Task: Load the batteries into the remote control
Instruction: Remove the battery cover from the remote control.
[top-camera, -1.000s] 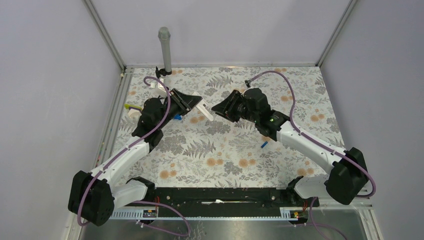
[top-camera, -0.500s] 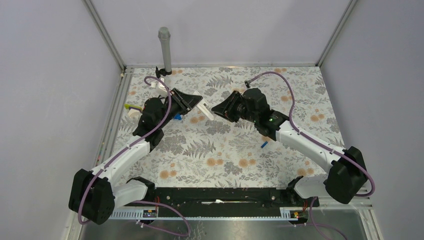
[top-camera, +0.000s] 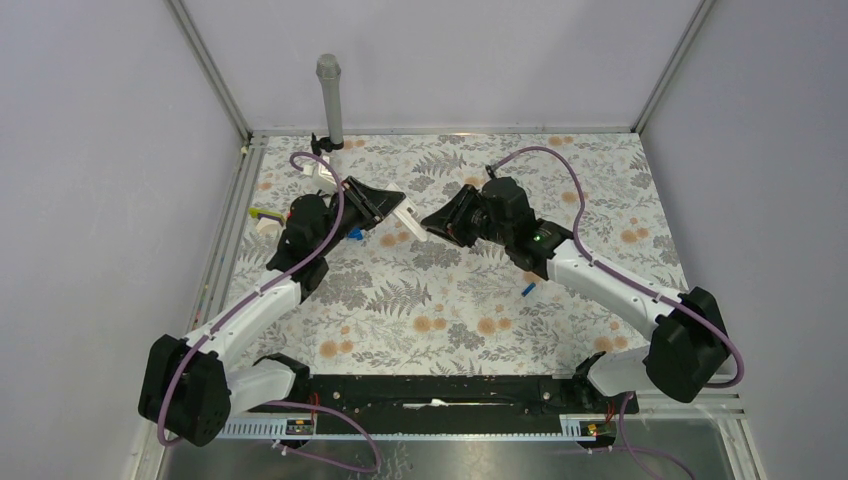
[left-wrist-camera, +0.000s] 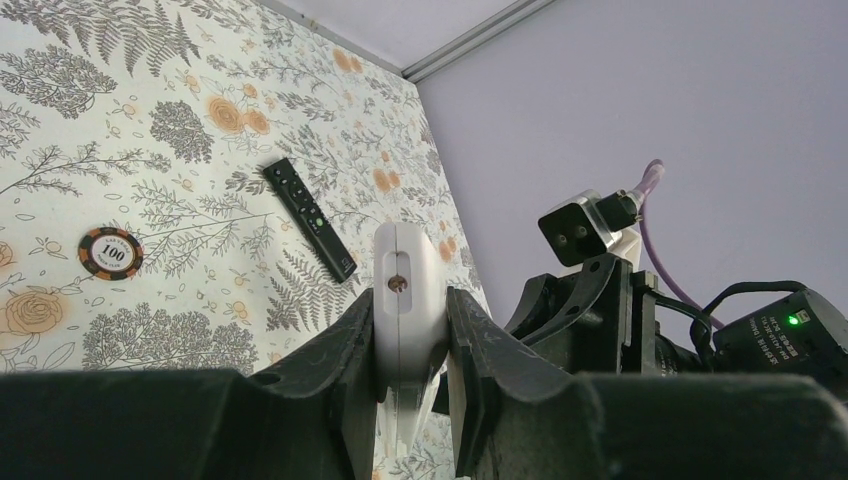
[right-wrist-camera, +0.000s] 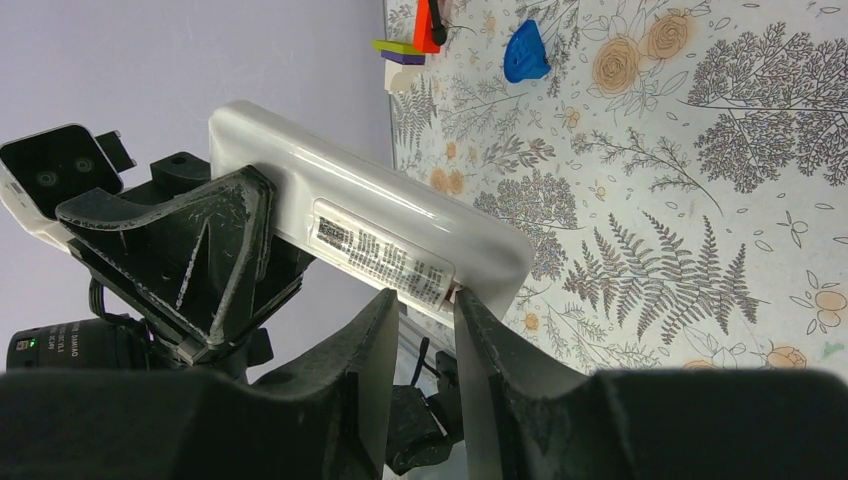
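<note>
Starting with the task's own items, we found one blue battery (top-camera: 528, 288) lying loose on the floral table cover (top-camera: 440, 320), just beside the right forearm and well apart from the white remote (right-wrist-camera: 370, 225). No other battery was discernible.

The remote was off the table, held aloft near mid-workspace, its labelled back turned to the right wrist camera. The left gripper (left-wrist-camera: 410, 335) was clamped on it across its narrow sides. The right gripper (right-wrist-camera: 424, 335) had its fingers narrowly apart astride the remote's lower edge near the free end. We could not tell whether they pressed on it or merely straddled it.

Against the overhead views of the preceding second, the right arm had edged slightly leftward, drawing its fingertips closer onto the remote's end. The left arm and the remote showed no shift.

We judged this to be an approach to the battery cover. Loading had not begun, since the battery lay unpicked and no open compartment was visible.

Further out, we noted a black remote (left-wrist-camera: 310, 217) and a poker chip (left-wrist-camera: 110, 252) on the cover. A blue blob-shaped piece (right-wrist-camera: 525, 52) lay near an orange-red piece (right-wrist-camera: 428, 28).
</note>
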